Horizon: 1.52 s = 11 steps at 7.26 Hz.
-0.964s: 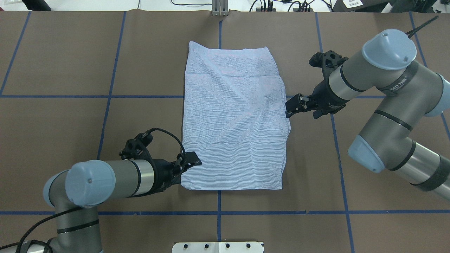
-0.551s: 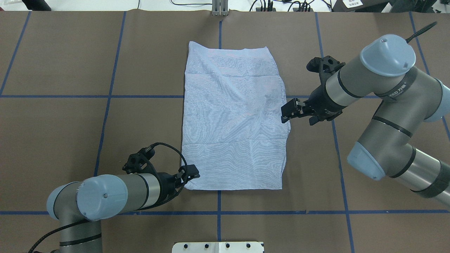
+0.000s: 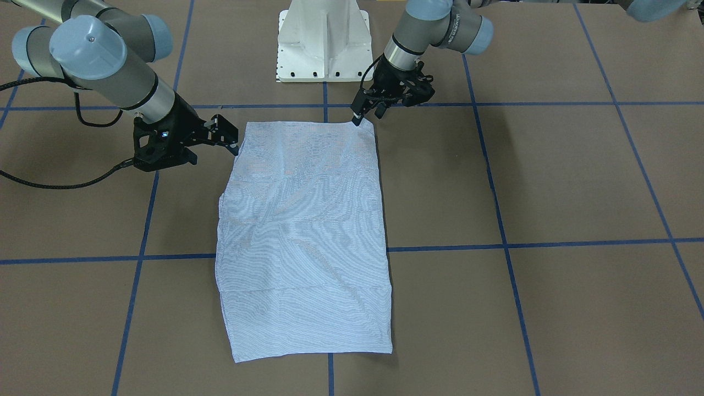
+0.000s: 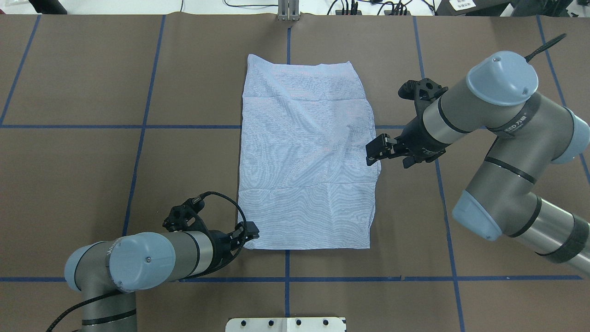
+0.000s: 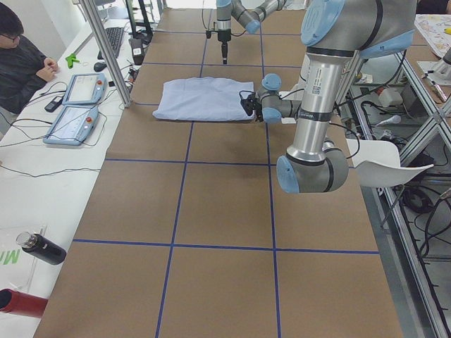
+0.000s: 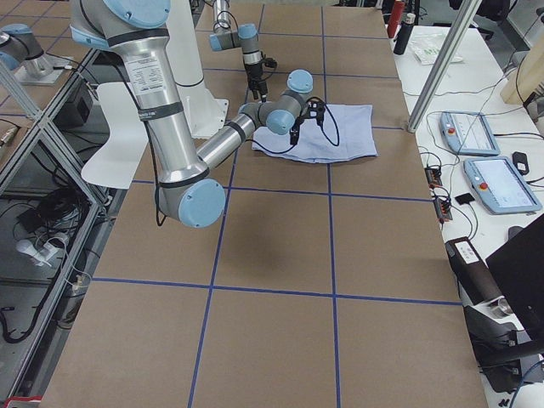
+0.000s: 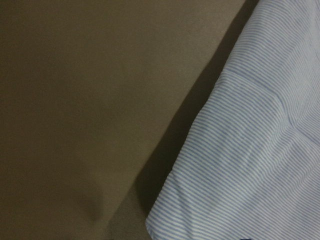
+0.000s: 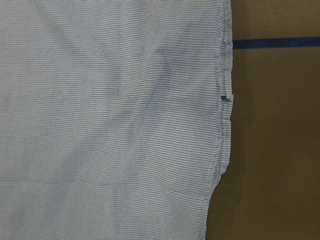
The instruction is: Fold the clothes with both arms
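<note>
Shirt flat; right pincer spread at side edge; left pincer low at corner, open

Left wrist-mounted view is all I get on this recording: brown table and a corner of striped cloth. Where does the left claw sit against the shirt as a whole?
Observer: Overhead, the left claw is at the folded shirt's corner nearest the robot, on its left side.
Operator: Has it gripped that corner?
Observer: No. Its tips meet the edge, but it is open.
Operator: And the other arm?
Observer: The right claw is open at the shirt's right edge, about midway along its length.
</note>
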Each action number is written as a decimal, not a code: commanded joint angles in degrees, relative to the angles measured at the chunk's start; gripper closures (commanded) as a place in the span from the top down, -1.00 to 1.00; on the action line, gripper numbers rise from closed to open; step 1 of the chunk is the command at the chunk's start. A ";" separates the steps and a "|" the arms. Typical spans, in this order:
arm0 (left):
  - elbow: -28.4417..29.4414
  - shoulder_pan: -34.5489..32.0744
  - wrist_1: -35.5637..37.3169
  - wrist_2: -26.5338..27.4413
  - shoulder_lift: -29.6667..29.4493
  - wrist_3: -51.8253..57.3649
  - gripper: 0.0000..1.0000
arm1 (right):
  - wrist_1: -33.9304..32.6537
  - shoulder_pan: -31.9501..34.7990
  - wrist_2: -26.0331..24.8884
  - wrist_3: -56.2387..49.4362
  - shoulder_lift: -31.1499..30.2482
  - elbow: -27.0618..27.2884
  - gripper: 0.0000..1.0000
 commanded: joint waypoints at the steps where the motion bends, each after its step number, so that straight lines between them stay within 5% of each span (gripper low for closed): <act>1: 1.03 0.24 0.57 0.00 -0.97 -0.07 0.66 | -0.04 -0.10 0.01 0.00 0.03 -0.03 1.00; 9: 1.92 0.42 0.57 0.00 -1.68 -0.24 0.02 | -0.21 -0.10 0.36 0.00 0.12 -0.12 1.00; 11: 1.92 0.42 0.57 0.00 -1.68 -0.24 -0.33 | -0.30 -0.10 0.27 0.00 0.12 -0.12 1.00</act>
